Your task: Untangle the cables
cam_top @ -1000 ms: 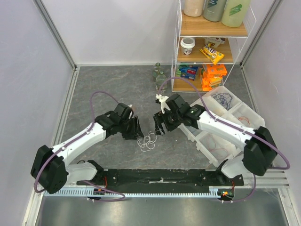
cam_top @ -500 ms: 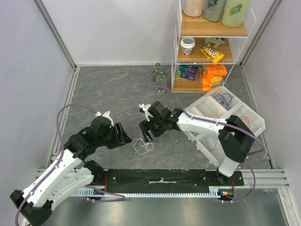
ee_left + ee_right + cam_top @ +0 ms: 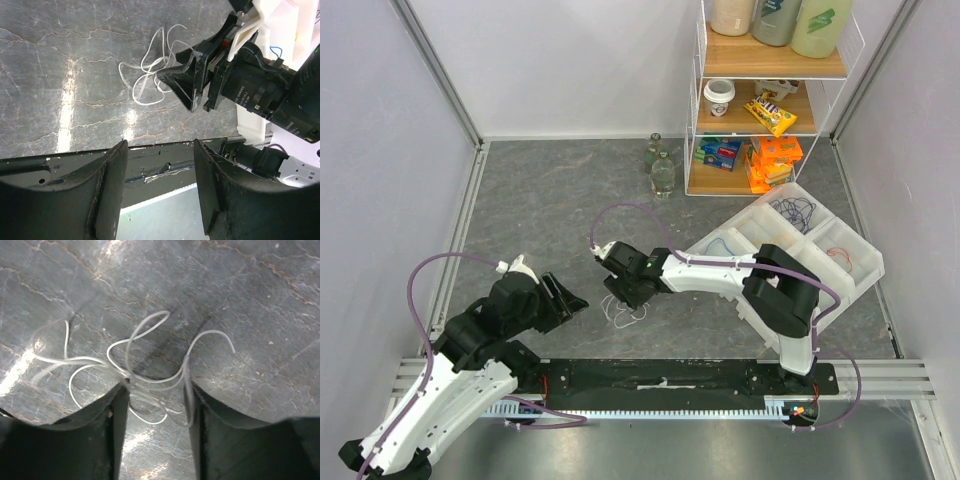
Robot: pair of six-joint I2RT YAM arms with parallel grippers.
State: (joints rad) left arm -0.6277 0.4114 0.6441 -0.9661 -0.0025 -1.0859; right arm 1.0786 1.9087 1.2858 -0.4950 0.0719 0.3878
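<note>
A small tangle of white cables (image 3: 628, 315) lies on the grey table, just beyond the black rail. My right gripper (image 3: 623, 297) is down on it and open. In the right wrist view the white cables (image 3: 145, 340) loop around and between its fingertips, with my right gripper (image 3: 156, 392) straddling several strands and a gap still showing between the jaws. My left gripper (image 3: 574, 301) hangs to the left of the tangle, apart from it. It is open and empty in the left wrist view, where my left gripper (image 3: 160, 146) looks toward the cables (image 3: 150, 75).
A white compartment tray (image 3: 855, 262) tilts at the right, holding blue cables (image 3: 798, 212) and other coloured loops. A wire shelf (image 3: 770, 120) with snacks and two bottles (image 3: 662, 172) stand at the back. The black rail (image 3: 660, 375) runs along the near edge.
My left arm has drawn back toward the near left, away from the tangle. My right gripper has moved left and down onto the white cables, and its jaws have narrowed.
</note>
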